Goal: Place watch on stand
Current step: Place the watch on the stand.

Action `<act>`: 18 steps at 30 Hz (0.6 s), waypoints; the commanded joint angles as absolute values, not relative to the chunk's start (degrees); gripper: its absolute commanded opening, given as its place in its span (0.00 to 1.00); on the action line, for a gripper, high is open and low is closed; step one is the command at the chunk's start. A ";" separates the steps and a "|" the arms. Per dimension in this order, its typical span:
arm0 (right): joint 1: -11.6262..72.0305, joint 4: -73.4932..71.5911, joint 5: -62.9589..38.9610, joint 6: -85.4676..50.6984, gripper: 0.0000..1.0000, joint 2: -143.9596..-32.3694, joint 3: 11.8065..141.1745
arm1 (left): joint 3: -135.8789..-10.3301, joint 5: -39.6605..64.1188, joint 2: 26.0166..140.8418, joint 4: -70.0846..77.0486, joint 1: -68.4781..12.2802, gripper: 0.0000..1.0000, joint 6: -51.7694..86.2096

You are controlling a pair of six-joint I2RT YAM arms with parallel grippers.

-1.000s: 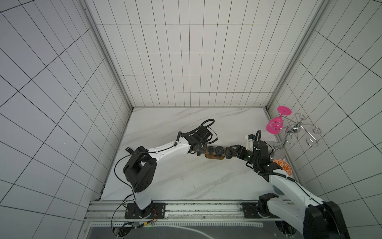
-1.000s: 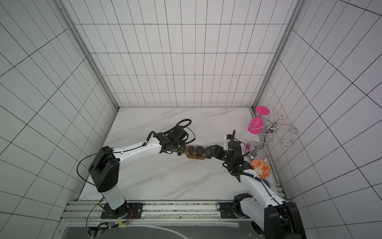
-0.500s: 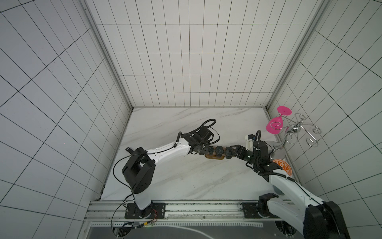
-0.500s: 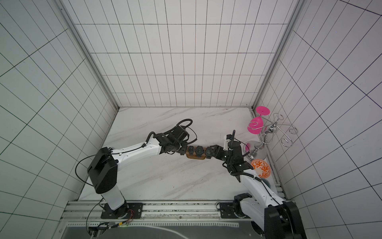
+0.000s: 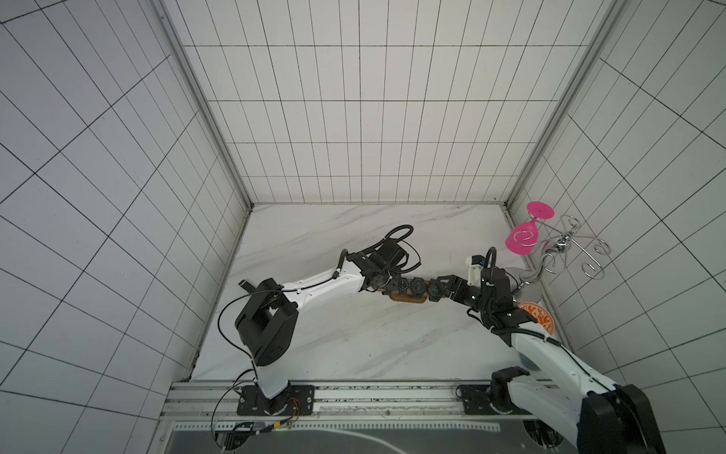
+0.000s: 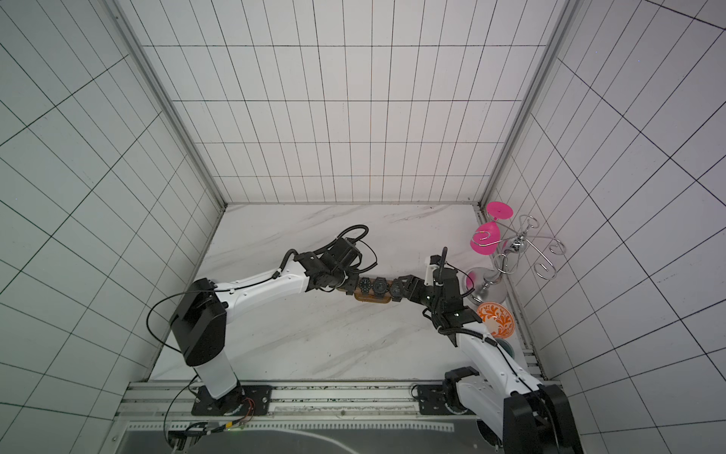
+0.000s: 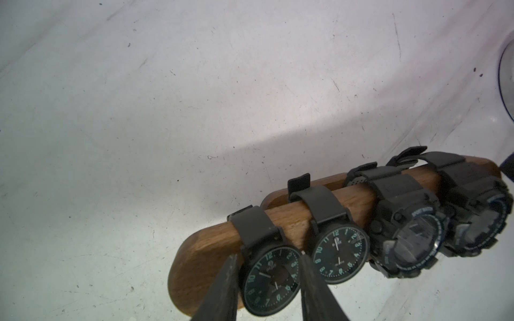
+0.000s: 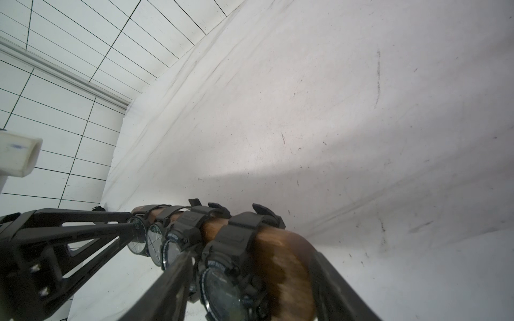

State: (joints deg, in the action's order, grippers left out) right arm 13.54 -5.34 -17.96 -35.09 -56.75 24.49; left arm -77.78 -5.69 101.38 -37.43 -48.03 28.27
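White tiled walls [image 5: 373,118] box in a pale, marble-patterned table [image 5: 353,346], scuffed and lightly scratched. Near its middle sits the stand [image 7: 211,244], a brown wooden bar with rounded ends and visible grain on a shorter oval wooden base. Four dark watches ring the bar side by side, with their straps looped over it.

The watch [image 7: 272,280] the task seems to concern sits at the stand's end nearest the left arm. It has a flat round case, a dark dial with pale green numerals and a smooth matte strap. Beside it is a twin watch [image 7: 339,255], then two chunky sport watches [image 7: 409,244] with knobbly bezels toward the stand's other end. Past that end stand a silver wire rack [image 5: 565,251] holding a pink glass [image 5: 522,239], and an orange-patterned dish [image 5: 540,316].

The left gripper [image 7: 269,258] has its two dark, rough-faced fingers on either side of the watch case, right at its rim. Whether they pinch it or merely flank it, I cannot tell. The right gripper [image 8: 251,254] straddles the stand's opposite end, with one finger against the wood and the other over the last sport watch. It looks clamped on the stand to steady it.

By my judgement the placing is nearly done: the watch is on the bar, level with its neighbours. What is left is to let go and back both arms away without dragging the strap.
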 commanded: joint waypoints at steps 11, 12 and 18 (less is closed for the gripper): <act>13.98 -2.82 -15.26 -34.03 0.73 -54.66 23.26 | -79.28 -10.25 100.82 -38.63 -48.41 0.49 28.47; 13.97 -2.61 -15.06 -33.92 0.74 -54.49 23.44 | -79.11 -10.68 100.44 -38.68 -48.27 0.50 28.41; 13.97 0.83 -12.59 -32.32 0.78 -52.79 25.46 | -77.68 -13.23 97.08 -38.87 -47.69 0.57 28.59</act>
